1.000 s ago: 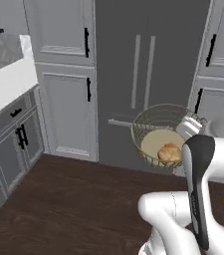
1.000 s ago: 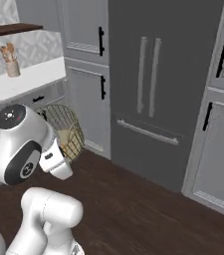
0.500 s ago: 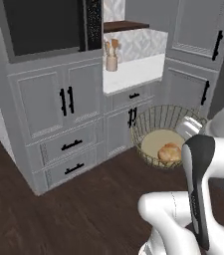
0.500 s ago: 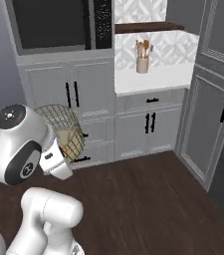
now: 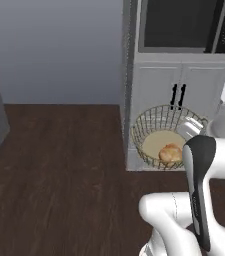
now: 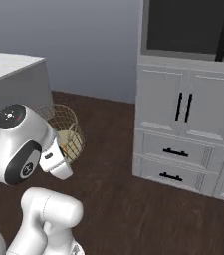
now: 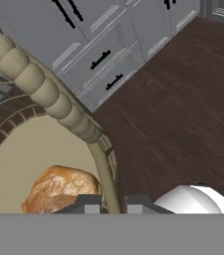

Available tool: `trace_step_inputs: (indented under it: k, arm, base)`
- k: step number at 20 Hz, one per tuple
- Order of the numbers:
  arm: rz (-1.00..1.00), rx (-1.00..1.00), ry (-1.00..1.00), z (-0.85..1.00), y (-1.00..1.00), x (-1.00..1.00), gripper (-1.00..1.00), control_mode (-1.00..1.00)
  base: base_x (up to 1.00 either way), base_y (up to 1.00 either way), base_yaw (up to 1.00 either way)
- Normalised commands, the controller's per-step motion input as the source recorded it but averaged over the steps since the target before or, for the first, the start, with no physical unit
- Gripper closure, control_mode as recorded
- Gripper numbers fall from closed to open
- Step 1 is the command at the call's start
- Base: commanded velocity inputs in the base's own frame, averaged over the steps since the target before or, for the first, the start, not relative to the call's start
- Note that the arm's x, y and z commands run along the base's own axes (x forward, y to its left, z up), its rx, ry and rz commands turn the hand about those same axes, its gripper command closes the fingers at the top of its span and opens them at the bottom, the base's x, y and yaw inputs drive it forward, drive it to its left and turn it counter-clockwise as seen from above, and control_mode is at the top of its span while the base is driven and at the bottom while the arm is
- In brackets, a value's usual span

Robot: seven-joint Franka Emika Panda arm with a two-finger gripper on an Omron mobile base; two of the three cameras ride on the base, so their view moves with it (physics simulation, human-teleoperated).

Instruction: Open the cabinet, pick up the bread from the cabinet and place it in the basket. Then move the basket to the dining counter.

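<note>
Arm folded close over base; claw (image 7: 109,201) clamped on basket (image 5: 156,131) rim, bread (image 5: 170,153) inside.

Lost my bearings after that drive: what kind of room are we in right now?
A kitchen, most likely: grey cabinets with black handles, drawers beneath them, a dark built-in oven above, and dark wood floor. The gripper holds the basket with the bread inside.
</note>
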Motion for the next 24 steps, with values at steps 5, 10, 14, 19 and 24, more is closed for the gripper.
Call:
trace_step_inputs:
  k: [5,10,14,19,24]
  arm:
    - [0.00,0.00,0.00,0.00,0.00,0.00,1.00,1.00]
    - [0.00,0.00,0.00,0.00,0.00,0.00,1.00,1.00]
    - [0.00,0.00,0.00,0.00,0.00,0.00,1.00,1.00]
    - [0.00,0.00,0.00,0.00,0.00,0.00,1.00,1.00]
    - [0.00,0.00,0.00,0.00,0.00,0.00,1.00,1.00]
  base:
    - [0.41,0.00,0.91]
    - [1.00,-0.06,0.51]
    - [1.00,-0.22,0.45]
    - [1.00,-0.12,0.38]
    - [1.00,0.00,0.32]
